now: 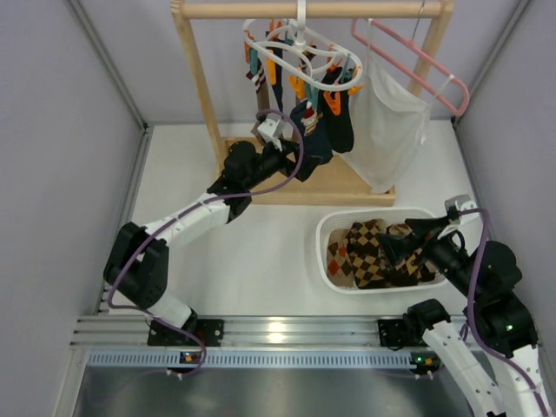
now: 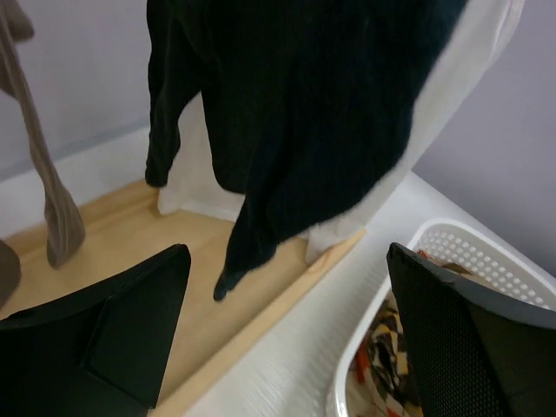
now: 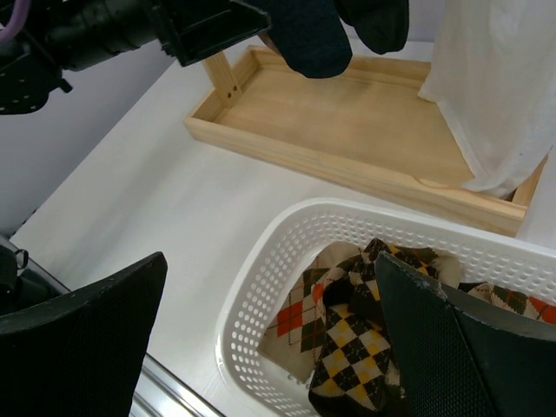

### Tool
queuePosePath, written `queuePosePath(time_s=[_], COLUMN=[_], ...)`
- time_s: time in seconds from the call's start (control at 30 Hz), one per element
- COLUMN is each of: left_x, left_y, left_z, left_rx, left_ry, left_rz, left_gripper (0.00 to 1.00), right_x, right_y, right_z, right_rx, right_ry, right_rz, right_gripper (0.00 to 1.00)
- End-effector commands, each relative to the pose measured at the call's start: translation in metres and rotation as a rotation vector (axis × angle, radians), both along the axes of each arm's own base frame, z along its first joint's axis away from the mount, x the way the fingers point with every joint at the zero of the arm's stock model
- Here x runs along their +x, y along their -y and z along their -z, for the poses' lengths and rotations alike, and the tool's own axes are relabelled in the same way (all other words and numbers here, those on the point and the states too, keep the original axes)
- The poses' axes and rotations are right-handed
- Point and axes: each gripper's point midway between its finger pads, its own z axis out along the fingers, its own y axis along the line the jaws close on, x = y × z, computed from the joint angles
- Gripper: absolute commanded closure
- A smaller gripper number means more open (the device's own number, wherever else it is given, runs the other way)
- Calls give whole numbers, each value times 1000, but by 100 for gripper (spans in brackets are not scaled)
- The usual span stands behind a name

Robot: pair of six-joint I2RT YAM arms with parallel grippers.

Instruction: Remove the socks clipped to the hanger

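White table (image 1: 261,261) lies between grey walls. At the left, the left gripper (image 1: 295,162) reaches to the wooden rack (image 1: 200,87), its jaws wide apart and holding nothing, close to the dark socks (image 1: 317,130). These hang clipped on the white hanger (image 1: 295,48) under the rack bar, with a mesh bag (image 1: 391,130) beside them. At the right, the right gripper (image 1: 395,239) hovers over the basket (image 1: 334,228), jaws wide apart, empty.

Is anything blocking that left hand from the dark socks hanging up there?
Nothing visible. The open left hand faces a dark sock with only air between; the white mesh bag hangs behind the sock.
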Motion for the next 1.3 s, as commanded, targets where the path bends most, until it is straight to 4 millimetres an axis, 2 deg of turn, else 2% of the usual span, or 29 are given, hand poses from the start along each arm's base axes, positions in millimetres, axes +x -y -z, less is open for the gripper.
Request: queuePosePath(time_s=[0.0,0.03,0.07,0.13,0.23,0.27,0.3,0.33,0.37,0.4,0.47,0.5,0.53,0.57,0.77,0.8,0.83,0.87,0.9,0.93,0.97,1.0,1.07,1.1,1.13,1.17,1.2,1.23,1.27], left_x=[27,34,37,42,43,41,40,37,29,28,11,12,4,-8,-28,-30,-42,-41,-46,-55,-56,-54,-59,-56,-64,-63,-61,-64,-64], left_y=[5,11,16,24,31,32,34,35,39,36,49,43,50,61,63,63,70,67,69,76,78,76,82,78,85,91,90,96,99], left_z=[-55,-46,-52,-44,-50,-51,-50,-50,-55,-49,-48,-48,-47,-49,-44,-42,-42,-39,-39,-37,-33,-34,-28,-36,-37,-29,-40,-40,-42], left_rx=[-56,-45,-47,-38,-36,-35,-30,-27,-28,-16,16,27,33,24,19,29,30,48,47,74,86,93,146,153,188,227,227,270,289], left_ry=[234,224,242,239,275,281,284,287,302,291,328,329,334,332,291,289,290,288,282,302,297,293,310,312,341,347,351,379,390], left_rz=[-69,-63,-52,-33,-34,-35,-35,-39,-39,-70,-64,-138,-132,-106,-198,-220,-216,-267,-277,-274,-295,-339,-381,-451,-455,-469,-524,-532,-548], left_gripper=[2,3,4,13,24,30,42,63,69,73,88,95,98,100,100,100,100,100,100,100,100,100,100,100,100,100,100,100,100], right_x=[-13,-14,-15,-14,-12,-12,-10,-10,-10,-8,-7,-7,-7,-7,-2,5,5,8,18,16,20,28,38,50,57,63,78,83,99], right_y=[-7,-7,-7,-7,-8,-8,-8,-8,-9,-8,-8,-8,-9,-9,-9,-7,-4,-1,0,3,4,4,1,-3,-5,-4,-5,-4,-7], right_z=[-27,-28,-28,-27,-24,-24,-23,-24,-26,-27,-40,-48,-54,-63,-102,-105,-118,-124,-127,-144,-150,-164,-170,-181,-178,-180,-191,-187,-183], right_rx=[16,15,14,5,2,-1,-3,-2,0,5,30,51,63,84,133,131,140,141,135,145,143,140,106,91,67,40,29,2,-29], right_ry=[84,91,91,93,83,83,77,80,86,88,124,136,148,170,215,207,225,225,205,233,233,235,206,193,158,147,137,100,69], right_rz=[-67,-70,-74,-74,-76,-77,-78,-76,-77,-70,-62,-59,-60,-60,-40,-16,2,21,50,63,74,87,90,90,92,102,128,136,150], right_gripper=[1,1,0,1,1,1,0,1,1,1,0,1,0,1,1,1,1,0,1,1,1,1,0,1,1,2,3,4,6])
